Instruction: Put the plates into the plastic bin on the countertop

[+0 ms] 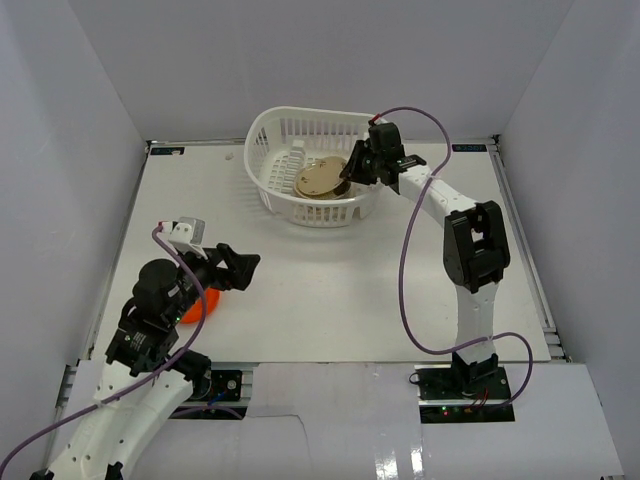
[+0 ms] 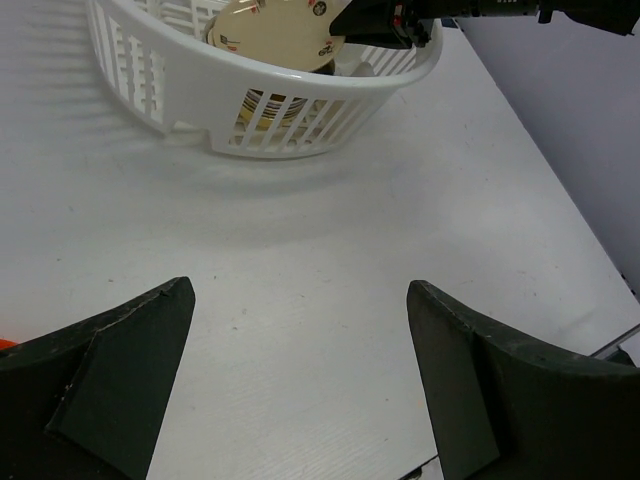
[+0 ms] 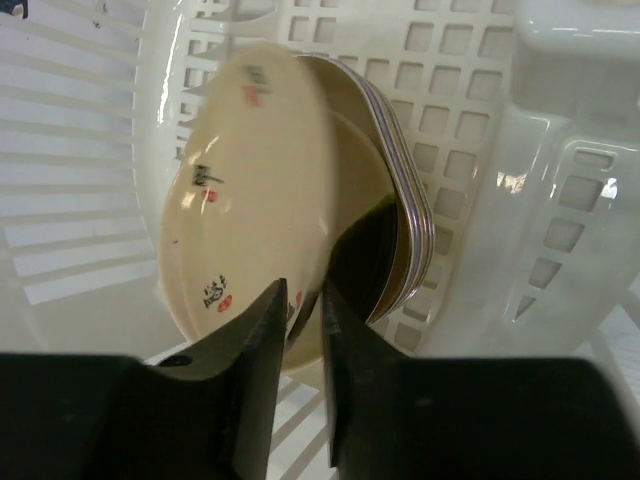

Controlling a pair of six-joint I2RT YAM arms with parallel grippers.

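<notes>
The white plastic bin [image 1: 262,130] stands at the back of the countertop [image 1: 330,290]. My right gripper [image 1: 347,178] reaches into it and is shut on the rim of a cream plate [image 3: 250,190], which it holds tilted against a stack of other plates [image 3: 408,205] in the bin [image 3: 450,80]. My left gripper [image 1: 240,268] is open and empty, high over the bare countertop [image 2: 300,340] at the front left. An orange-red plate [image 1: 193,308] lies under the left arm, mostly hidden. The bin [image 2: 300,95] and the cream plate [image 2: 270,30] also show in the left wrist view.
Plain white walls bound the countertop on the left, back and right. The right arm's purple cable [image 1: 408,270] loops over the right half. The right arm's elbow [image 1: 478,245] stands over the right side.
</notes>
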